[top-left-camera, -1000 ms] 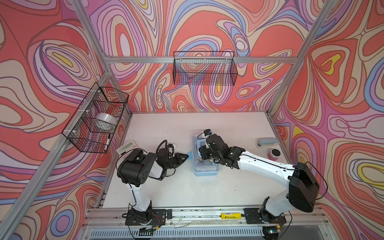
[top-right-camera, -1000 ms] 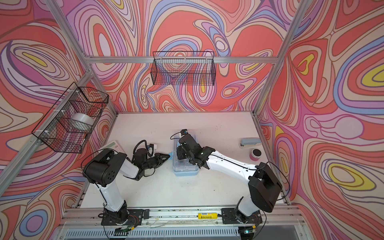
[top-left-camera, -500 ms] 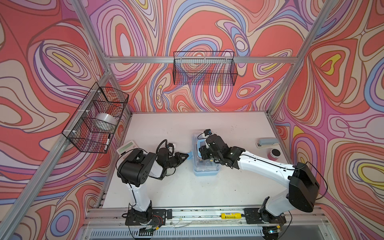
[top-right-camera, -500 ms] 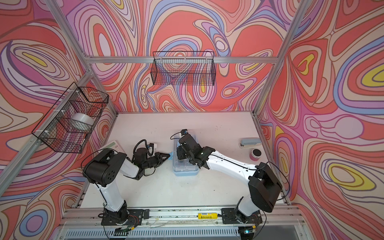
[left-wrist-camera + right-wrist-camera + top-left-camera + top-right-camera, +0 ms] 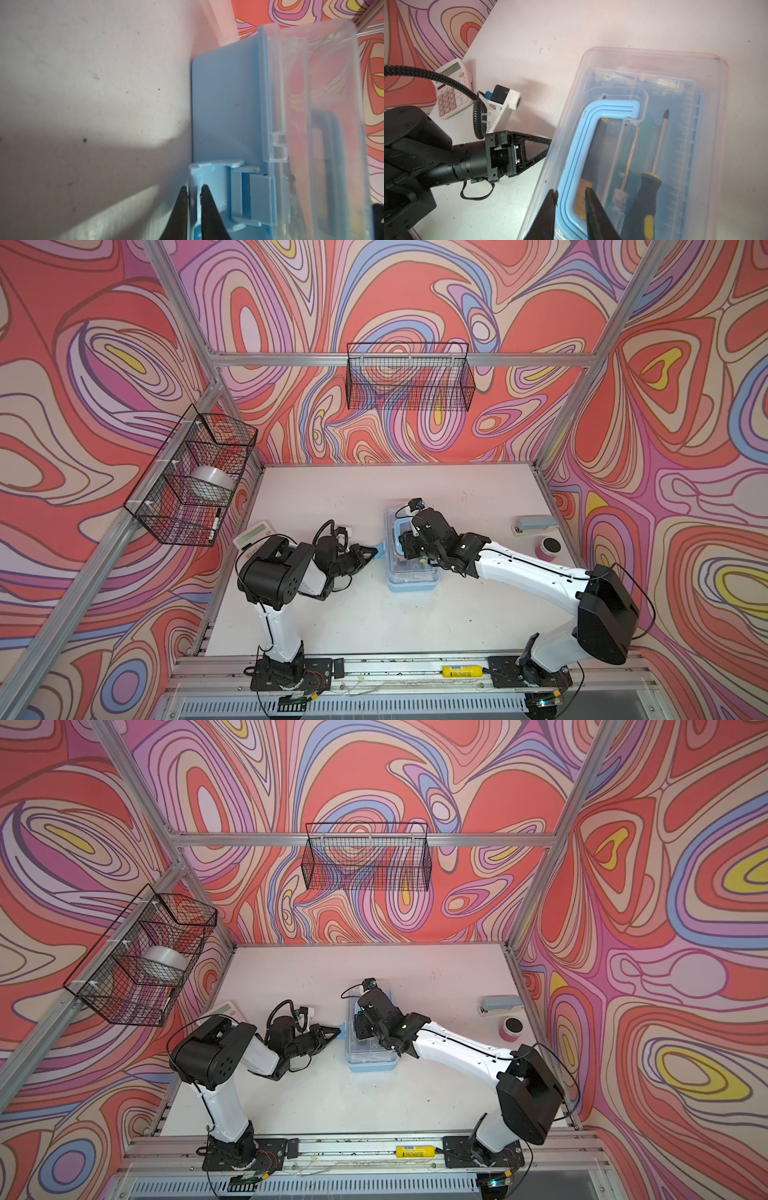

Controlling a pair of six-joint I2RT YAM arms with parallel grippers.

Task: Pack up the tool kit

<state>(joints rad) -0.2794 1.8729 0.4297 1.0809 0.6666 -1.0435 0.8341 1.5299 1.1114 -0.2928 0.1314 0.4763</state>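
The tool kit (image 5: 411, 578) (image 5: 370, 1057), a light-blue box with its clear lid (image 5: 652, 68) down, stands mid-table in both top views. Screwdrivers (image 5: 652, 180) lie inside under the lid. My right gripper (image 5: 571, 193) (image 5: 404, 546) comes down from above and is shut on the blue handle (image 5: 591, 128) on top of the lid. My left gripper (image 5: 194, 192) (image 5: 376, 551) (image 5: 338, 1031) reaches in low from the left. Its fingers pinch the thin edge of the blue latch (image 5: 209, 176) on the box's side wall (image 5: 224, 104).
A white calculator (image 5: 251, 533) lies by the left wall behind my left arm. A pale blue stapler (image 5: 536, 524) and a pink pot with a black top (image 5: 549, 548) sit at the right. Wire baskets hang on the left wall (image 5: 191, 481) and back wall (image 5: 409, 381).
My left gripper's jaws have narrowed onto the latch edge. The right gripper and the box have stayed put.
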